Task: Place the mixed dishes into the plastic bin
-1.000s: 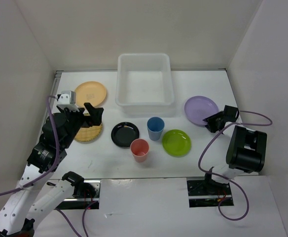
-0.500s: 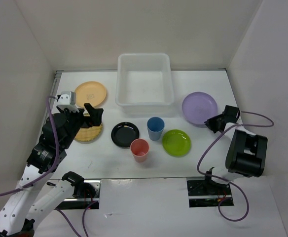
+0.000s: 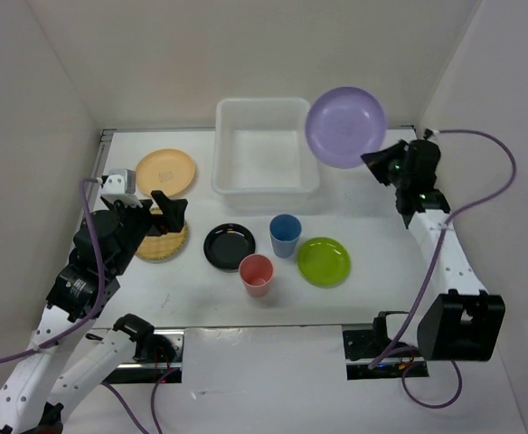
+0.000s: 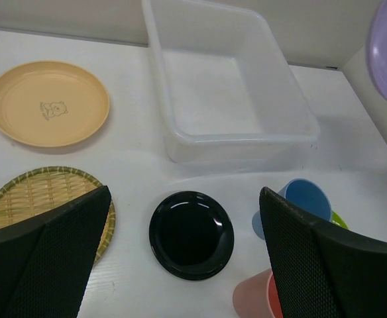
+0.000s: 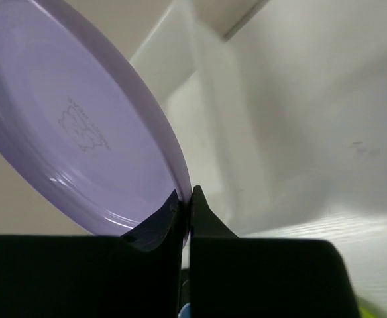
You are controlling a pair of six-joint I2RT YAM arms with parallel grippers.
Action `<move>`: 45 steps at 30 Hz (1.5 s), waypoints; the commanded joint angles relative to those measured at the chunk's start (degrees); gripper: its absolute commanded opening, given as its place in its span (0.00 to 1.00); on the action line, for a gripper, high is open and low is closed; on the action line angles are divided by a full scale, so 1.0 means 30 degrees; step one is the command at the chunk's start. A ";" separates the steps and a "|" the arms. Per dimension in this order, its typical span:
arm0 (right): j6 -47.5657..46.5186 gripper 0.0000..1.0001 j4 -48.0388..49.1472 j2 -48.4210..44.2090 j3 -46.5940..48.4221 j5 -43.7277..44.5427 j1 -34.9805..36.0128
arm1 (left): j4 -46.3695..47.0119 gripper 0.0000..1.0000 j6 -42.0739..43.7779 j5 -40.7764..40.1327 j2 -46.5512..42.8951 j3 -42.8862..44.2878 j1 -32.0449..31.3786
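Observation:
My right gripper (image 3: 373, 159) (image 5: 186, 193) is shut on the rim of the lavender plate (image 3: 344, 127) (image 5: 81, 132) and holds it in the air by the right side of the plastic bin (image 3: 265, 147) (image 4: 220, 93). My left gripper (image 3: 163, 210) (image 4: 183, 199) is open and empty above the woven tan plate (image 3: 160, 242) (image 4: 41, 195). On the table lie the pale orange plate (image 3: 165, 172) (image 4: 48, 103), black plate (image 3: 229, 246) (image 4: 191, 234), lime green plate (image 3: 324, 261), blue cup (image 3: 286, 234) (image 4: 299, 202) and pink cup (image 3: 256, 274) (image 4: 253, 301).
White walls close the table at left, back and right. The arm bases sit at the near edge.
My right arm has lifted the lavender plate off the table and carried it up and left to the bin's right side. The left arm has barely moved.

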 commanded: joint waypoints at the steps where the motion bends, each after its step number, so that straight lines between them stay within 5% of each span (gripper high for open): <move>1: -0.0657 0.00 0.0685 0.2333 0.2223 -0.0254 0.3026 | 0.0517 0.99 0.0100 0.0244 -0.0065 0.0539 0.0130; 12: -0.1097 0.00 -0.0306 1.0536 0.9986 0.3377 0.9006 | -0.0448 0.99 -0.0251 0.0244 -0.0798 0.0541 0.0130; 21: -0.1859 0.00 -0.4438 1.6575 1.6928 0.5310 0.9711 | -0.0274 0.99 -0.0779 0.1649 -0.1149 0.0570 0.0130; 45: -0.2591 0.00 -0.9767 2.4137 2.6071 0.8213 1.0268 | -0.1005 0.99 -0.0427 0.1475 -0.1474 0.1098 0.0305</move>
